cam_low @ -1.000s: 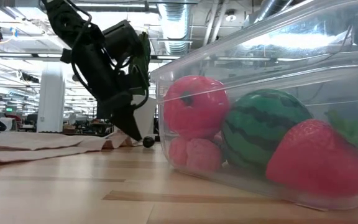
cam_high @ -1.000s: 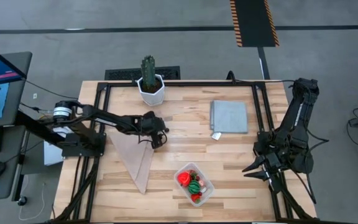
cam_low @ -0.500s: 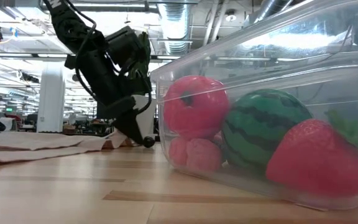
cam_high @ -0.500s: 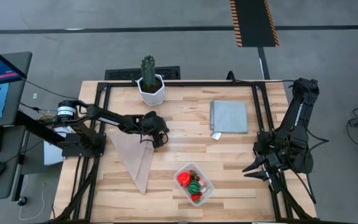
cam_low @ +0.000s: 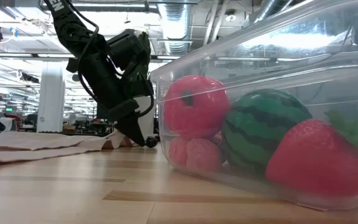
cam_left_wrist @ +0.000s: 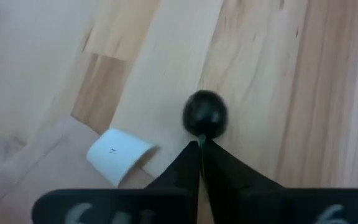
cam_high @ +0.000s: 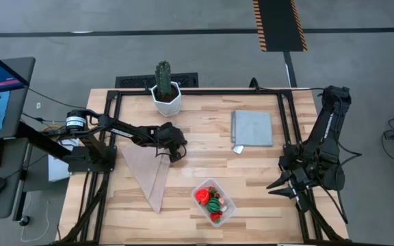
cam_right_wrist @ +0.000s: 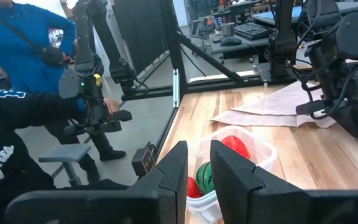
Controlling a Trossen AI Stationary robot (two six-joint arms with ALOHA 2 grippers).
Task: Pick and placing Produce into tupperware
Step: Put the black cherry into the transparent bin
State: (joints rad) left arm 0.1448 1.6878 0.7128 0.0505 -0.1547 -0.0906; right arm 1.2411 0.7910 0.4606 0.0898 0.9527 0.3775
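Two fingers of the left gripper (cam_left_wrist: 201,144) are pressed together, tips meeting at a dark berry (cam_left_wrist: 205,113) on the wooden table (cam_high: 204,164), beside a beige cloth (cam_high: 149,174). Tupperware (cam_high: 214,201) holds red and green produce (cam_low: 229,130) nearby. Right gripper (cam_high: 276,186) rests apart, slightly parted.

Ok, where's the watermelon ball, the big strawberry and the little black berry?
watermelon ball (cam_low: 263,127), low view, its striped front.
big strawberry (cam_low: 316,158), low view, its red middle.
little black berry (cam_left_wrist: 205,113), left wrist view, its round top.
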